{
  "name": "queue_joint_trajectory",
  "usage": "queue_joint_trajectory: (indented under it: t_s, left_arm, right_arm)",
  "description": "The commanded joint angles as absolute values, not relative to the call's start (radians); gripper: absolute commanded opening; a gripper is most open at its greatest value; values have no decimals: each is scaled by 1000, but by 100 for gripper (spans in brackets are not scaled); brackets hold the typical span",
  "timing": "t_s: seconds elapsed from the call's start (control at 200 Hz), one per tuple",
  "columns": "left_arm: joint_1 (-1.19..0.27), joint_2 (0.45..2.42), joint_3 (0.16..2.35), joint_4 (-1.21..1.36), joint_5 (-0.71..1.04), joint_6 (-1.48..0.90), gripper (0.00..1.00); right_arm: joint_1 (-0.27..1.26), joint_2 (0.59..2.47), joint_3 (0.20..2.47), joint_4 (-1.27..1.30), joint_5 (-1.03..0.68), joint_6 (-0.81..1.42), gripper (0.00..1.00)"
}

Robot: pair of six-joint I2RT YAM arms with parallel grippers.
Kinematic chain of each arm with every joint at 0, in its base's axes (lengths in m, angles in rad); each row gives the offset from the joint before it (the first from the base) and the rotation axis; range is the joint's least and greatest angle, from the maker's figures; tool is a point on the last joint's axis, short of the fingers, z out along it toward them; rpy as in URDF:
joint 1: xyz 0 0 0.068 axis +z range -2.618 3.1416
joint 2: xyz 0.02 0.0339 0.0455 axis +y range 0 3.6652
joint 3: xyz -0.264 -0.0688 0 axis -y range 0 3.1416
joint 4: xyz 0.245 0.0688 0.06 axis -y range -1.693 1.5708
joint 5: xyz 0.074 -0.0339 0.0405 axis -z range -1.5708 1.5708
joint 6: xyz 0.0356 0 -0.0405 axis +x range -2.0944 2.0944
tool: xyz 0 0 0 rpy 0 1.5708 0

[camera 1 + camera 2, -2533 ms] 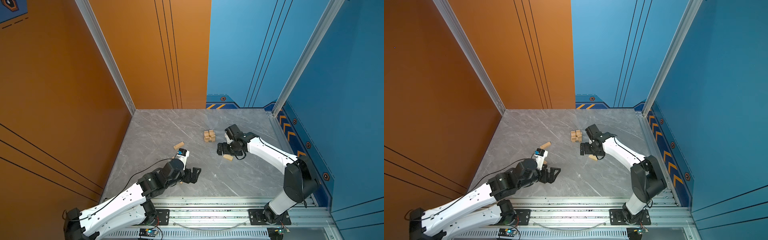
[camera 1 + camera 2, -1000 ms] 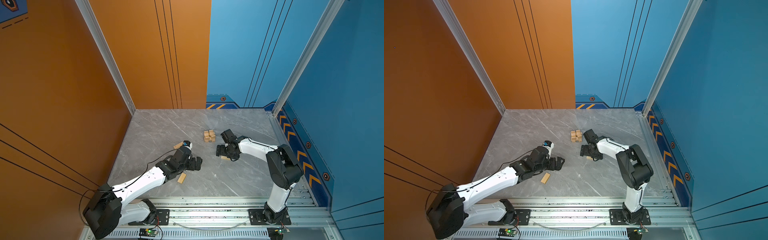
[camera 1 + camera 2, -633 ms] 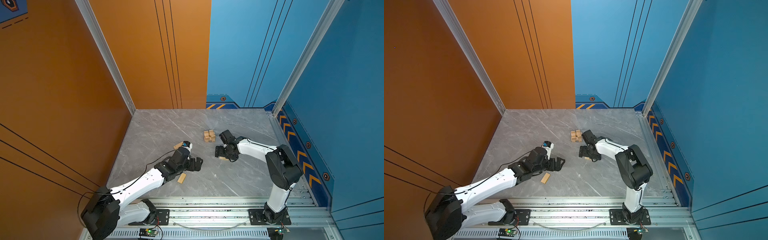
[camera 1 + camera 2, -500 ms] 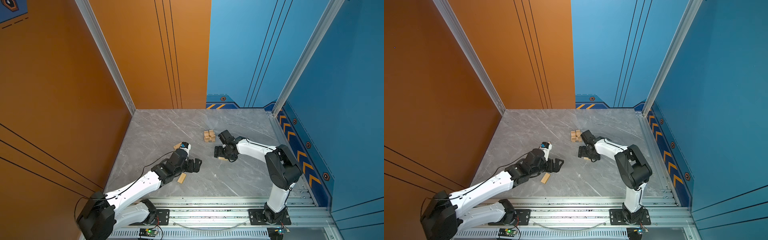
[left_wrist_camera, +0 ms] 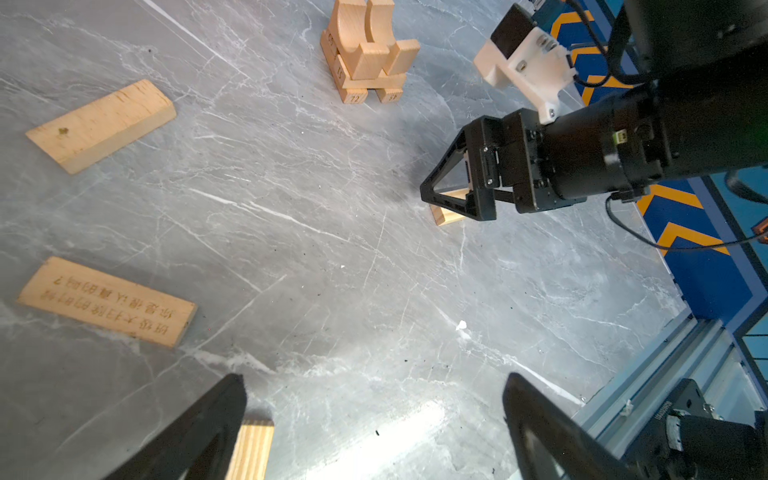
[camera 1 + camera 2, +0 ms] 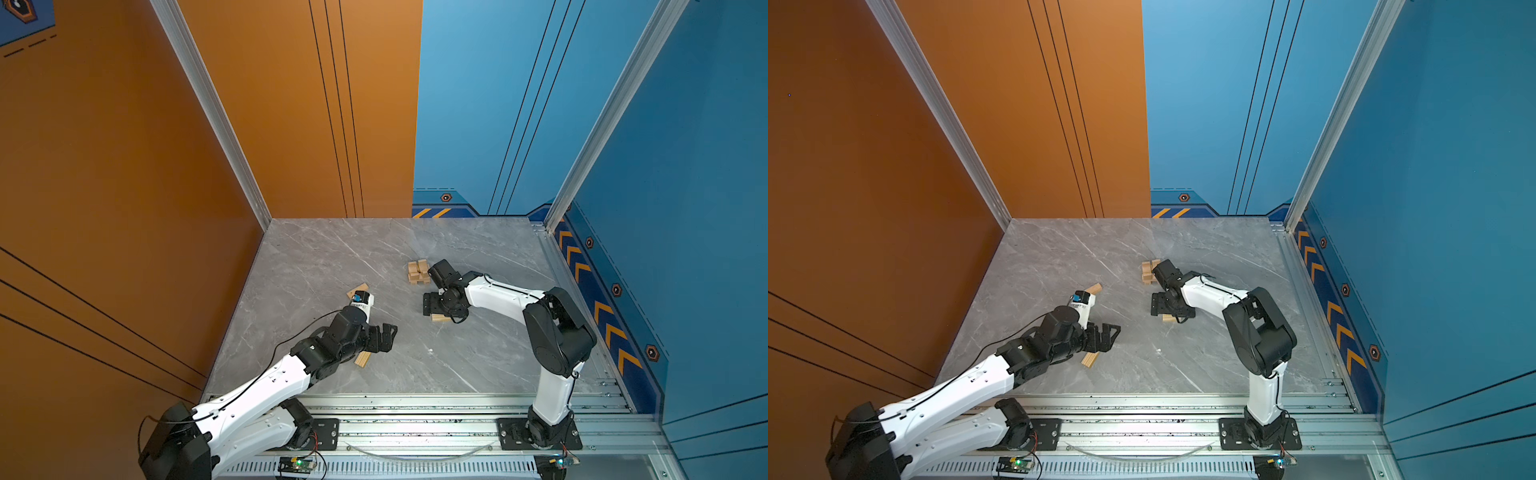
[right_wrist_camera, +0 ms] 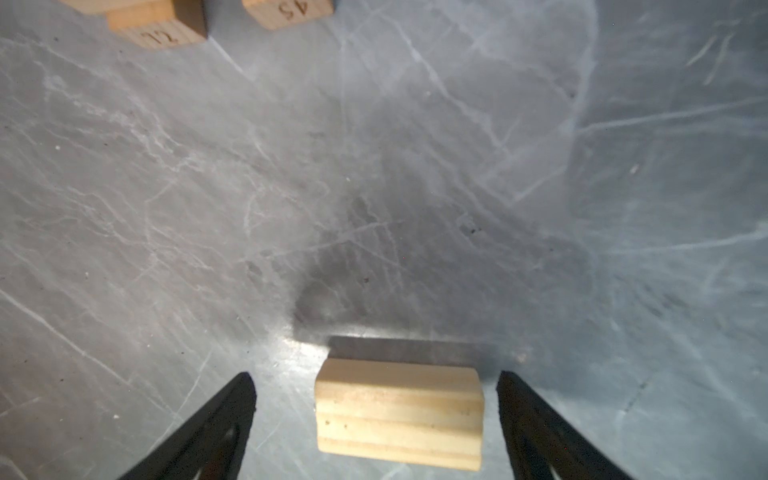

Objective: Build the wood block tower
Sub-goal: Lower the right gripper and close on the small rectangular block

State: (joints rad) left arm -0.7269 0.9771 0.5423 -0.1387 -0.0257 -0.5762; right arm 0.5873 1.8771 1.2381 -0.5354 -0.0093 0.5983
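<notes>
Grey marble bench (image 6: 332,257): the left end effector (image 6: 384,336) hangs wide open and empty over a loose block (image 6: 361,359). Near the tower (image 6: 417,272), the right end effector (image 6: 430,305) straddles a short block (image 7: 399,413), wide open with both fingers clear of it.

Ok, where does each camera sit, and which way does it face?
Top views: high overhead, looking down on the grey marble tabletop; left arm, right arm visible.
Left wrist: faces the pale wooden block tower and right tool; open left tool frames it.
Right wrist: close above a short pale wooden block, right tool open astride it.
Shared: both wrist views show that block.
</notes>
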Motion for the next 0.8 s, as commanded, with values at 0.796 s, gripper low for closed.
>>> queue_joint_trajectory:
  t_s: [0.796]
  left_arm:
    - [-795, 945, 548, -173, -98, -599, 98]
  right_arm:
    - [630, 1822, 1177, -582, 77, 579, 59]
